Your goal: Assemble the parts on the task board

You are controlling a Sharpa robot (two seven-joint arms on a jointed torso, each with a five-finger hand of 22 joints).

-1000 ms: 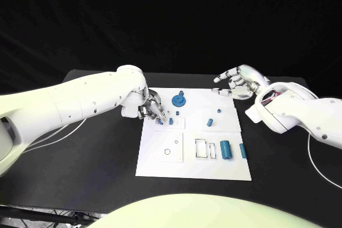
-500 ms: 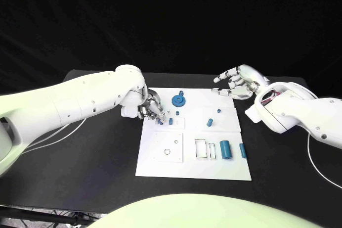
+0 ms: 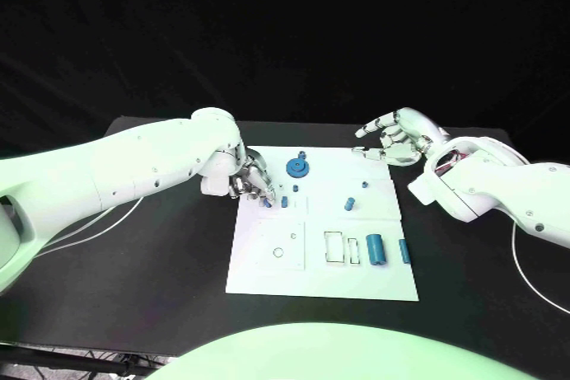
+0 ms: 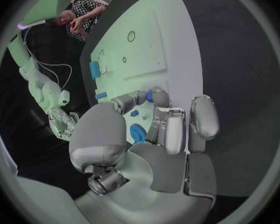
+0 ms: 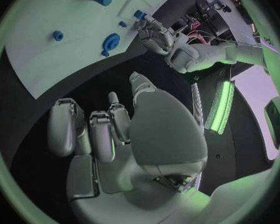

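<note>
The left hand [image 3: 249,182] sits at the far half of the board's left edge, fingers drawn narrow, and a small blue peg [image 3: 268,203] shows at its fingertips [image 3: 266,197]. Whether the tips pinch that peg or only touch it I cannot tell; the left wrist view has a blue piece [image 4: 149,95] between thumb and finger, but the contact itself is hidden. A second short peg [image 3: 285,202] stands just beside the fingertips, and the round blue gear [image 3: 297,167] lies a little beyond them.

The right hand [image 3: 395,138] hovers off the board's far corner, fingers curled loosely and apart, holding nothing.

These pegs look like small, stiff plastic: light, smooth, likely to slip or tip if squeezed off-centre. A fingertip pinch across the middle of the shaft, held upright, seems the safest hold. The larger cylinder [image 3: 376,249] and the slim bar [image 3: 404,250], well away from both hands, would take a broader grip across their long sides.

The left fingers cover the socket under them, so how the peg sits there is unclear. The board's outlined slots [image 3: 341,248] and small ring [image 3: 278,252] are too faint to judge their depth.
</note>
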